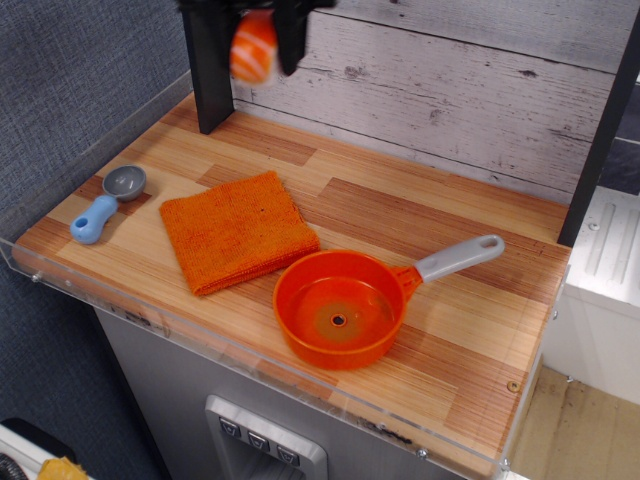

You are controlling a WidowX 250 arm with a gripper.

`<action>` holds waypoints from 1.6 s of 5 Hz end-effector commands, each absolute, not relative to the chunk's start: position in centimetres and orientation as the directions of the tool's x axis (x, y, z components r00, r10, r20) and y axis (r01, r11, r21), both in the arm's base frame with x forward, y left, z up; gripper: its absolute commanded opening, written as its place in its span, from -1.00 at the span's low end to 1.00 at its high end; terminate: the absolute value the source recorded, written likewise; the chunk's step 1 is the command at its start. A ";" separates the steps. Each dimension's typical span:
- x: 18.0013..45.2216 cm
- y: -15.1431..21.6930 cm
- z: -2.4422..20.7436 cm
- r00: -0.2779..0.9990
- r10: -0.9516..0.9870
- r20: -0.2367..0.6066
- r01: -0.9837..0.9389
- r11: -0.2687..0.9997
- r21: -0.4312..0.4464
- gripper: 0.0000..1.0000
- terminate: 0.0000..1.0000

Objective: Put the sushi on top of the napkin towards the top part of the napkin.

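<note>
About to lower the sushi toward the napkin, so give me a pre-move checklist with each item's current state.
1. Small orange-and-white toy salmon sushi held between the jaws of the black gripper: ok.
2. Square orange terry-cloth napkin lies flat and bare: ok.
3. Sushi over the napkin's top part: ok, it is high above it.
4. Orange plastic saucepan apart from the napkin's top edge: ok.
5. Blue-handled grey scoop left of the napkin, apart from it: ok.
6. Grip firmness: cannot tell.
</note>
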State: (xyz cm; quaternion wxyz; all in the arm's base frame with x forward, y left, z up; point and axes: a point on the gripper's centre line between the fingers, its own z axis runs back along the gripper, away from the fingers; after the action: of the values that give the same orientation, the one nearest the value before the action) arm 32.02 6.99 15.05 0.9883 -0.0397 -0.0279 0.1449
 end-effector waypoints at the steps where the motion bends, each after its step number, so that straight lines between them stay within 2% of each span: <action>1: 32.2 9.4 12.0 0.944 0.321 0.071 -0.313 0.944 -0.105 -1.00 -1.00; 3: 33.9 8.7 7.4 0.952 0.304 0.017 -0.301 0.947 -0.114 -1.00 -1.00; 4: 34.8 8.4 5.1 0.946 0.321 0.034 -0.315 0.941 -0.119 -1.00 -1.00; 6: 35.6 7.4 1.8 0.957 0.288 -0.023 -0.289 0.950 -0.121 -1.00 -1.00; 7: 35.8 7.1 1.8 0.962 0.270 -0.043 -0.273 0.954 -0.126 1.00 -1.00; 8: 35.9 7.0 2.5 0.961 0.275 -0.029 -0.277 0.954 -0.115 1.00 -1.00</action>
State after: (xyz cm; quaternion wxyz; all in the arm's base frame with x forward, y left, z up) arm 36.32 7.78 1.31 0.9867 -0.0630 0.0224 0.1485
